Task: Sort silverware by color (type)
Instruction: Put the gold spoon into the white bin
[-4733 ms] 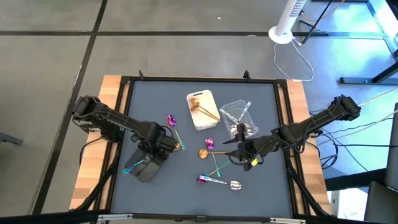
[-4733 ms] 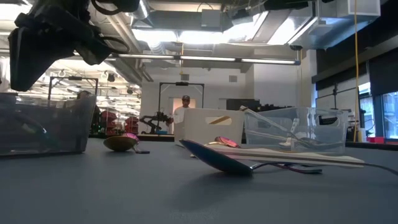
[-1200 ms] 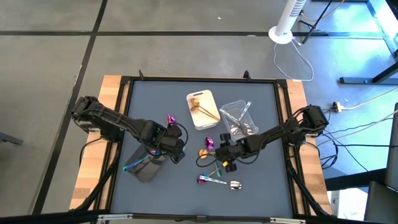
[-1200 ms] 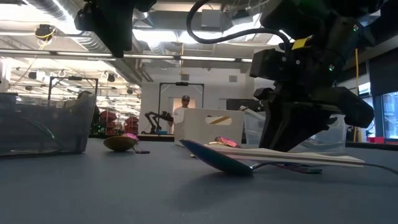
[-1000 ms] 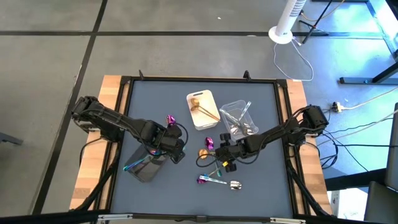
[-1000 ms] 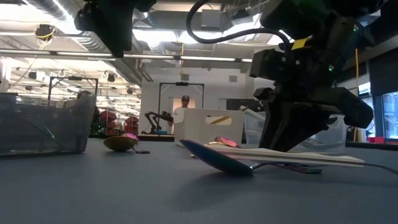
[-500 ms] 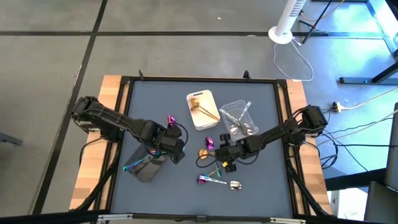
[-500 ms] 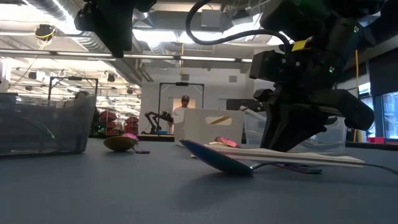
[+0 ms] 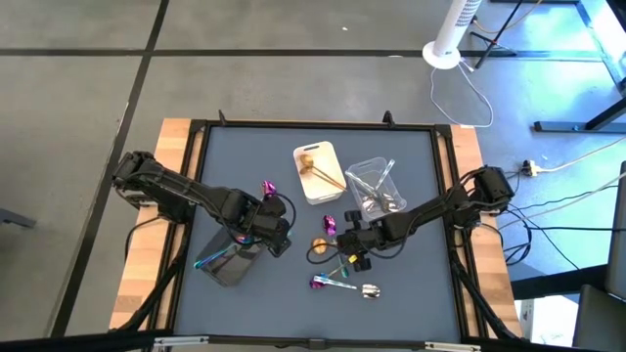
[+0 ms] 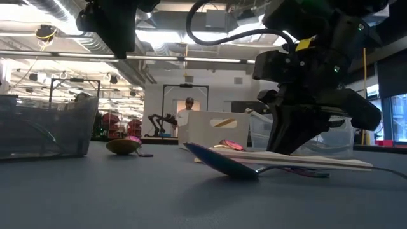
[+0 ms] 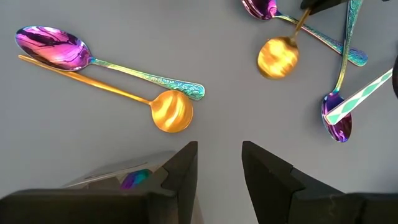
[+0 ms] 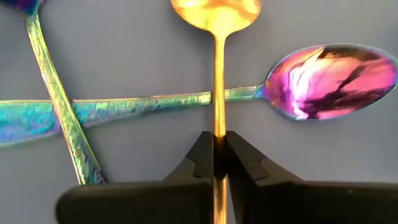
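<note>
Both right fingers [image 12: 202, 158] pinch the gold spoon's [image 12: 216, 37] handle.

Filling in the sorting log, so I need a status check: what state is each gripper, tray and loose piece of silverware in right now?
Right gripper: jaws shut on gold spoon.
Left gripper: jaws open, empty, above the mat.
White tray: holds gold pieces.
Clear tray: holds silver pieces.
Iridescent spoon: loose on mat.
</note>
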Motion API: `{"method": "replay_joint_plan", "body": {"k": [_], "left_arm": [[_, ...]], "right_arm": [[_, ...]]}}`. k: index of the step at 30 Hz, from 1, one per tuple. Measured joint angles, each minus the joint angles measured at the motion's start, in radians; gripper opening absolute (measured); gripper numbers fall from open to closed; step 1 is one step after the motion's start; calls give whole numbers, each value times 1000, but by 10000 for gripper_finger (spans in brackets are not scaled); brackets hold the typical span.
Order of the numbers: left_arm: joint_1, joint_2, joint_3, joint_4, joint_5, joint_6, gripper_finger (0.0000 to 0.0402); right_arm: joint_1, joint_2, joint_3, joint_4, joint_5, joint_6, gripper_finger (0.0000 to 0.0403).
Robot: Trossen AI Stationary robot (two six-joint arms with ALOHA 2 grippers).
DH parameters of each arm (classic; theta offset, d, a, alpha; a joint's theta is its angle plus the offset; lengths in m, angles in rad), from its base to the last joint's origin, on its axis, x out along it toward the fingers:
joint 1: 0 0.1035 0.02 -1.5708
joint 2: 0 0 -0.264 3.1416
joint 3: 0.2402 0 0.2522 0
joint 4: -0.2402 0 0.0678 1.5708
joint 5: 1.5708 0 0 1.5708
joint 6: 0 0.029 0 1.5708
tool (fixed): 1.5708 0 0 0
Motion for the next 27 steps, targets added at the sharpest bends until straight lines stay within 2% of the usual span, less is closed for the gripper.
{"method": "replay_joint_plan", "body": {"k": [5,11,19,27], "left_arm": [[0,0,0,0,0,0,120],[0,0,0,0,0,0,120],[-4,0,0,0,0,0,120],[-37,0,0,0,-73,-1,120]], "right_arm": [[-2,-33,65,-39,9,-1,8],[-1,-32,200,-230,23,1,4],[-11,-34,378,-463,124,-5,4],[-133,-35,447,-584,143,-52,3]]}}
